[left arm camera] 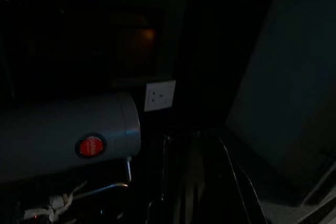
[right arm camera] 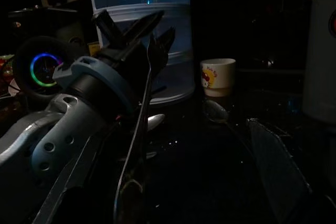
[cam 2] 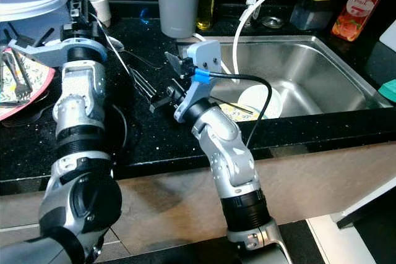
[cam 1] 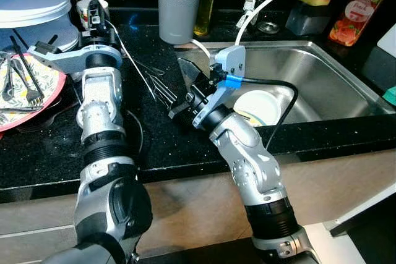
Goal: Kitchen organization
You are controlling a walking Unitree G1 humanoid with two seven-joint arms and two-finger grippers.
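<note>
Steel fork (right arm camera: 137,129) pinched in left gripper (cam 1: 94,13), right gripper (cam 1: 179,104) indeterminate; transfer pending, presumably requiring steady handover.

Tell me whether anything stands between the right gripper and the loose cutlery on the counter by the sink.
Nothing visible does: the right gripper is held well above the black counter, with the loose metal cutlery farther back. Only the long thin metal utensil held by the left gripper slants down over that pile.

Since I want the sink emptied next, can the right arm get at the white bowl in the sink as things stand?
Probably yes: the white bowl lies in the sink below and to the right of the right gripper, nothing covering it.
</note>
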